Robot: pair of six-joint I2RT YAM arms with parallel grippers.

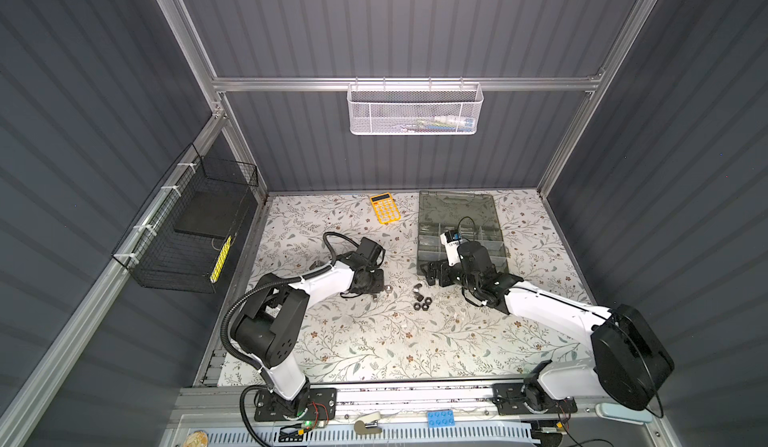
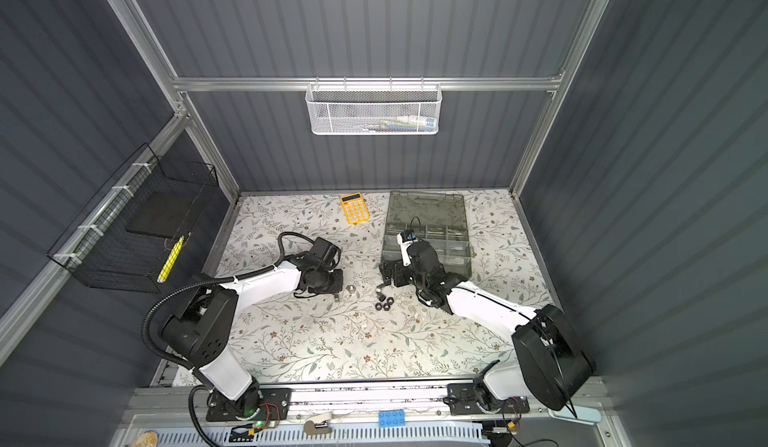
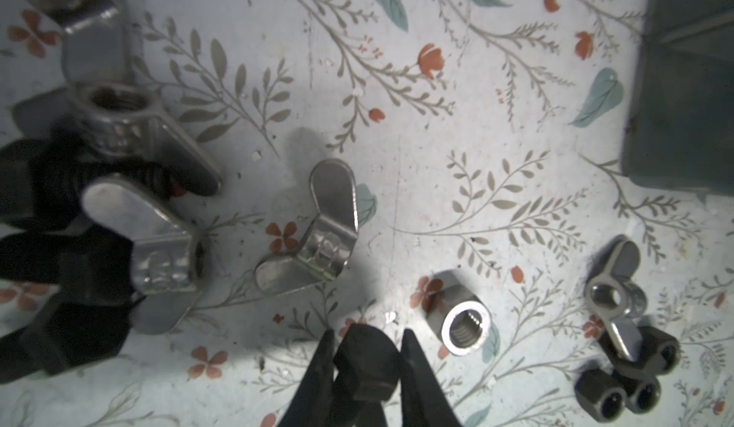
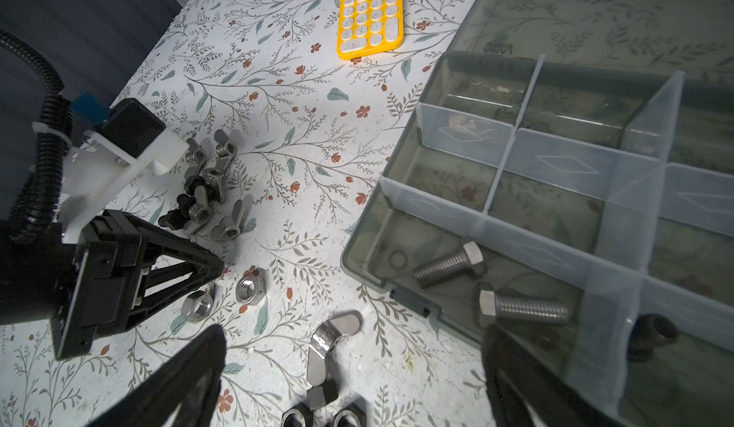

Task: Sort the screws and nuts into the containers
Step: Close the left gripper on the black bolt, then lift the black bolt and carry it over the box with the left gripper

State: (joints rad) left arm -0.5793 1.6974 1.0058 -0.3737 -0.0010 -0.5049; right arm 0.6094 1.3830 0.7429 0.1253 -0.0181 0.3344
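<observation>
Got the left gripper (image 3: 367,331) down low near the middle of the table (image 1: 332,341), pinched onto a small black piece (image 3: 367,369) with a fingertip on each side. Can't say for sure whether screw or nut from this angle, looks hex-ish though. Probably went in narrow and straight down so as not to bump the silver nut (image 3: 464,327) just beside it, or the wing nut pile (image 3: 151,226) nearby.

Over on the other side, seeing the right gripper (image 4: 353,331) spread wide with nothing in it, hanging by the front left corner of the box (image 4: 359,254). Guessing it's waiting there to keep out of the other arm's way while staying close to the compartments. Spotted two silver screws (image 4: 449,264) lying in that corner compartment, so likely the screw bin.

Plenty left loose mid-table, like the black nuts (image 3: 623,389) huddled together. Found the box toward the back right corner, lid open toward the back edge, and a calculator (image 4: 371,12) by the back edge.
</observation>
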